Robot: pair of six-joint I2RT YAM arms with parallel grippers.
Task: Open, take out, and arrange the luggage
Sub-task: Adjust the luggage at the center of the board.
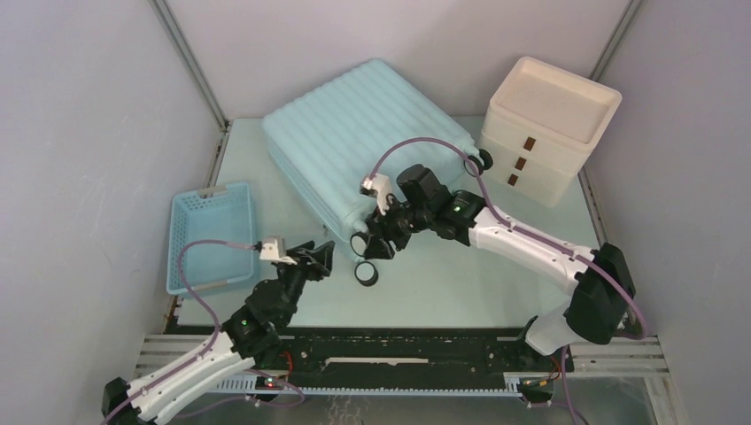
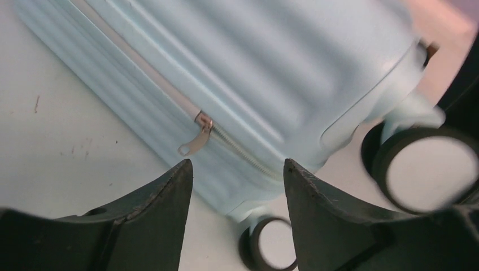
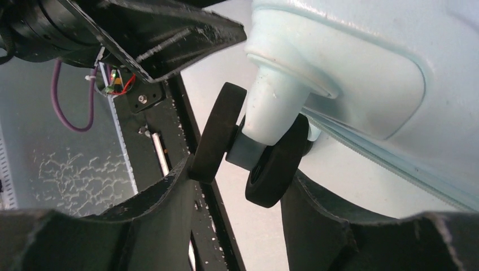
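From above, the luggage lies shut on the tabletop, nothing taken out. Left wrist: the left claw is spread and empty, near the zip pull. Right wrist: the right claw lets go of a wheel; opening looks hardly begun.

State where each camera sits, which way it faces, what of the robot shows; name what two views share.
Top external: above and behind, looking down at the pale mint-blue ribbed hard-shell suitcase; left arm and right arm show.
Left wrist: on the left arm, facing the suitcase's zipped side; left gripper open.
Right wrist: on the right arm, facing a twin black wheel; right gripper lets go of it.
Shared: both wrist views show the suitcase's wheeled corner.
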